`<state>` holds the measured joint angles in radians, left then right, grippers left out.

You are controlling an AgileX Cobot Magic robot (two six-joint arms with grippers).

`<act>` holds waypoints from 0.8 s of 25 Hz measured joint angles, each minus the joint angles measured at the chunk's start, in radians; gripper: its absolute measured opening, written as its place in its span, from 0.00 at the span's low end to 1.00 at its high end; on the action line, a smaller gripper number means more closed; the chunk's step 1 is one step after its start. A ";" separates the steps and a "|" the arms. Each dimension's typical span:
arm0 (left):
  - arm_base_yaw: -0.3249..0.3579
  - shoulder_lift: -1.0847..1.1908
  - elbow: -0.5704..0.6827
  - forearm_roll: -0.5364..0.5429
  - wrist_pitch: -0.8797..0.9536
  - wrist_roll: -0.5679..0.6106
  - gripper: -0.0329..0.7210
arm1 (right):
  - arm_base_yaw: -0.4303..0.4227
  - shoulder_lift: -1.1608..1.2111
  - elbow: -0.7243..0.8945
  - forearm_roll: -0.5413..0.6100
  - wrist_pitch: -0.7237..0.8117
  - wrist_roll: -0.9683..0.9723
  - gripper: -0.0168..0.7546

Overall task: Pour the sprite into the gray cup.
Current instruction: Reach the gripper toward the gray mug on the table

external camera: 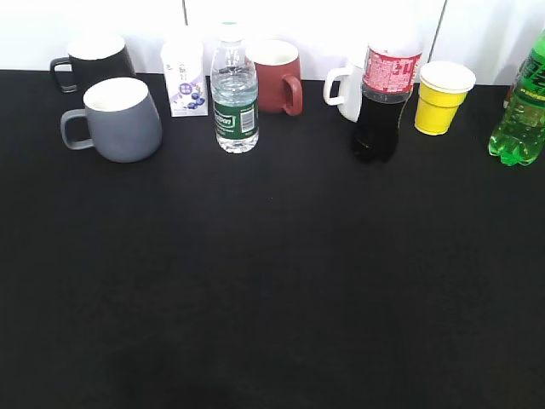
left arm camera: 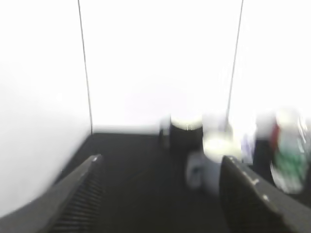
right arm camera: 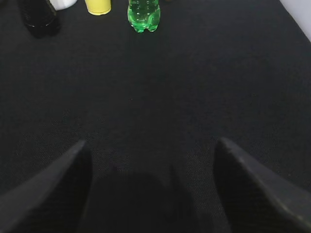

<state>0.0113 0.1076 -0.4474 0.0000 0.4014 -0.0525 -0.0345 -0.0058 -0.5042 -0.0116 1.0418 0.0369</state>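
We read this as the start: nothing is held and the pour has not begun. Our right hand (right arm camera: 148, 194) hangs high over the bare black surface (external camera: 272, 281), its two fingers spread wide with nothing between them, and it faces the sprite (right arm camera: 144, 14), which stands upright well ahead of it. In the exterior view the sprite (external camera: 521, 111) sits at the far right end of the back row, partly cut off by the frame edge. That placement suits the right arm, in our judgement.

Our left hand (left arm camera: 160, 194) is also spread wide and empty. Its view is blurred, but the gray cup (left arm camera: 214, 162) shows ahead and a little to the right. In the exterior view the gray cup (external camera: 119, 119) stands at the left, handle turned outward, just in front of the black mug (external camera: 94, 60).

Cup and bottle are well apart, with a milk carton (external camera: 185, 77), a water bottle (external camera: 234, 98), a red mug (external camera: 277, 77), a cola bottle (external camera: 383, 98), a white mug (external camera: 345, 89) and a yellow cup (external camera: 443, 95) lined between them. We judge the bottle must be carried past these.

The surface is matte black cloth; behind it runs a white panelled wall (external camera: 324, 17) with thin seams.
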 joint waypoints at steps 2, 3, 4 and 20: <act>0.000 0.129 0.108 0.000 -0.268 0.000 0.78 | 0.000 0.000 0.000 0.000 0.000 0.000 0.79; 0.000 0.214 0.161 0.000 -0.401 0.000 0.78 | 0.000 0.000 0.000 0.000 0.000 0.000 0.79; 0.000 0.303 0.193 0.000 -0.513 0.000 0.78 | 0.000 0.000 0.000 0.000 0.000 0.000 0.79; -0.102 1.724 -0.110 0.060 -1.302 0.000 0.68 | 0.000 0.000 0.000 0.000 0.000 0.000 0.79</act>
<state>-0.0908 1.8321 -0.5579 0.0604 -0.9004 -0.0525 -0.0345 -0.0058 -0.5042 -0.0116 1.0418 0.0369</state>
